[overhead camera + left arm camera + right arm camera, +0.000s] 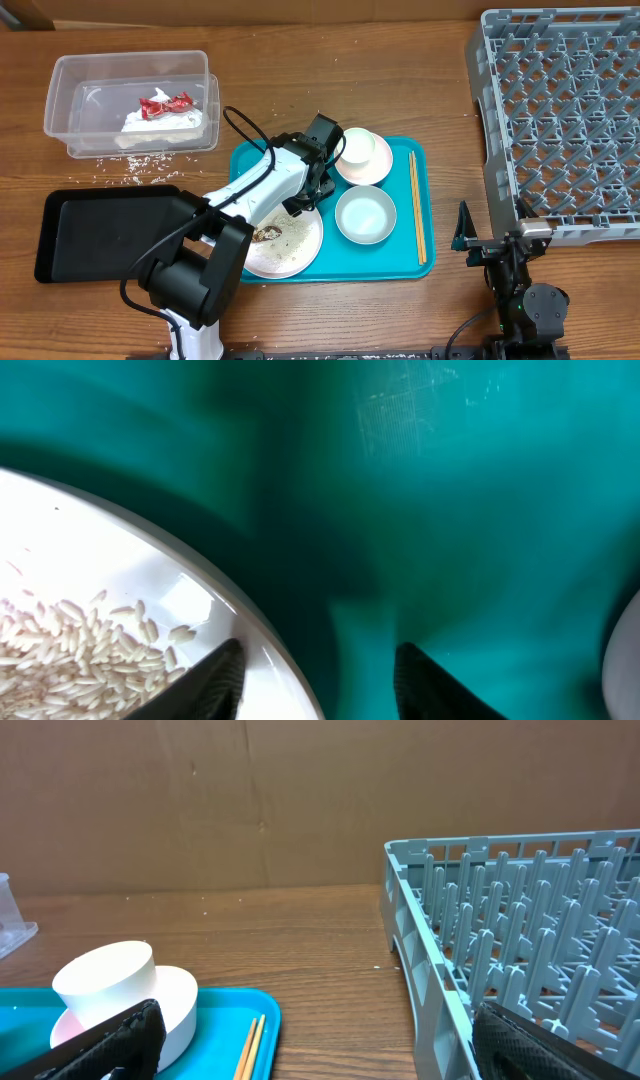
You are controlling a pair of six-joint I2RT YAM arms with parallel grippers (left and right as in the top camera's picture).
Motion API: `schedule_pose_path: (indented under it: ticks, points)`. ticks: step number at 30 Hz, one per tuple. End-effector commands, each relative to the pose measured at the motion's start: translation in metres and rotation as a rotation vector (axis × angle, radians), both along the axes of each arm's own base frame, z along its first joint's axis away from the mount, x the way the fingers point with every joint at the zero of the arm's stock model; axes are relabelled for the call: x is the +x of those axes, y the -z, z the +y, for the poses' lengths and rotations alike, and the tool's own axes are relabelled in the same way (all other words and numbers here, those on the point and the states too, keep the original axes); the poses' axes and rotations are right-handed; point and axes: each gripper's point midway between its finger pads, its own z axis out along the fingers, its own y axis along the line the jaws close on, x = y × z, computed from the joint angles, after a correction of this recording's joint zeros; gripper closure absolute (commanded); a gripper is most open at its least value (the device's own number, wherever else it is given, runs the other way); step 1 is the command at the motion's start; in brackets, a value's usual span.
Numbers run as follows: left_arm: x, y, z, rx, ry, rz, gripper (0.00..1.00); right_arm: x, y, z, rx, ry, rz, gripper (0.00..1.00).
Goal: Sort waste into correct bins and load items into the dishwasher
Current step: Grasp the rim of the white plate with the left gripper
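My left gripper (308,195) is open at the far rim of the white plate (295,250) on the teal tray (400,265). In the left wrist view its jaws (318,660) straddle the plate rim (280,650), one finger over the plate, the other over the tray. Rice grains (70,650) and brown scraps (270,234) lie on the plate. Two white bowls (362,150) (365,215) and the chopsticks (417,205) lie on the tray. The tissue (165,122) and red wrapper (165,102) are in the clear tub (60,100). My right gripper (490,240) (315,1020) is open and empty.
The black tray (110,230) lies at the left front. The grey dish rack (560,120) (520,920) stands at the right. Loose rice grains (140,165) lie on the table by the tub. The right wrist view shows a bowl (110,985) and chopsticks (250,1045).
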Motion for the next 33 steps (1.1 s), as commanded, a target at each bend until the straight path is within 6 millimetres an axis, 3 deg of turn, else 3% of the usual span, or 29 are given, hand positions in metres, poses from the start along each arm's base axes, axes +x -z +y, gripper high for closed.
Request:
schedule_pose_path:
  ticks: [1, 5, 11, 14, 18, 25, 33]
  points:
    - [-0.004, 0.007, -0.001, -0.001, -0.005, 0.023, 0.59, 0.000, 0.002, -0.003, -0.007, 0.013, -0.005, 0.00]
    - [-0.007, 0.008, 0.001, 0.007, -0.005, 0.035, 0.62, 0.000, 0.002, -0.003, -0.007, 0.013, -0.005, 0.00]
    - [-0.014, 0.008, 0.005, 0.022, -0.005, 0.061, 0.83, 0.000, 0.002, -0.003, -0.007, 0.013, -0.005, 0.00]
    - [-0.017, 0.008, 0.007, 0.031, -0.005, 0.077, 0.85, 0.000, 0.002, -0.003, -0.007, 0.013, -0.005, 0.00]
    - [-0.023, 0.002, 0.011, 0.054, -0.006, 0.109, 0.95, 0.000, 0.002, -0.003, -0.007, 0.013, -0.005, 0.00]
    - [-0.022, -0.027, 0.025, 0.150, -0.007, 0.131, 0.96, 0.000, 0.002, -0.003, -0.007, 0.013, -0.005, 0.00]
    - [-0.010, -0.061, 0.022, 0.157, -0.003, 0.114, 0.96, 0.000, 0.002, -0.003, -0.007, 0.013, -0.005, 0.00]
